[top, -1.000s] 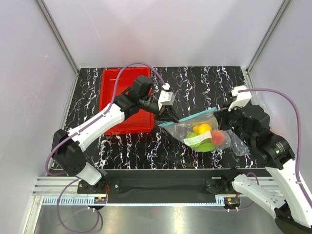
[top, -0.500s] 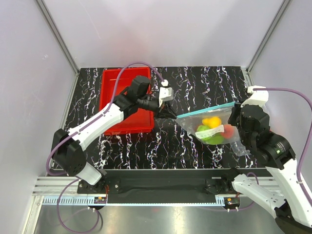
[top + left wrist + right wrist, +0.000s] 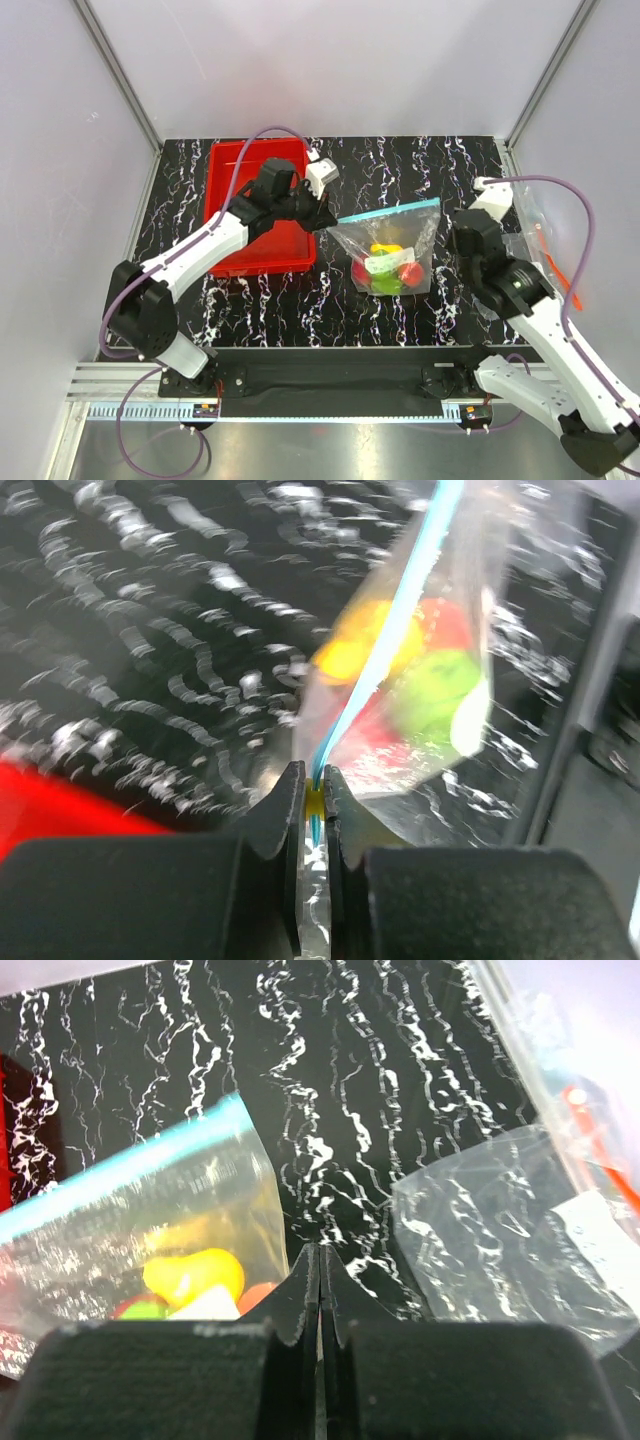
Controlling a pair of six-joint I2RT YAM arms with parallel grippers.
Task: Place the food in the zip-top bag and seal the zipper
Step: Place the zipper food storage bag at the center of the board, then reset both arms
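The zip-top bag [image 3: 390, 245] hangs above the table with its light-blue zipper [image 3: 385, 212] running along the top edge. The food [image 3: 385, 268] lies bunched in its bottom: yellow, red and green pieces show through the plastic. My left gripper [image 3: 330, 220] is shut on the zipper's left end; in the left wrist view the jaws [image 3: 314, 782] pinch the blue strip [image 3: 400, 610]. My right gripper [image 3: 457, 235] is shut and empty, just right of the bag. The right wrist view shows its closed tips [image 3: 319, 1255] beside the bag [image 3: 140, 1210] and the yellow pear [image 3: 195, 1272].
A red tray [image 3: 230, 180] sits at the back left under my left arm. Loose clear plastic with an orange-red strip [image 3: 545, 245] lies at the right edge, and it also shows in the right wrist view [image 3: 500, 1230]. Grey walls enclose the black marbled table [image 3: 400, 165].
My right gripper has let go of the bag's right end and drawn back. The bag swung left and now hangs from my left gripper alone, which moved slightly back and left.
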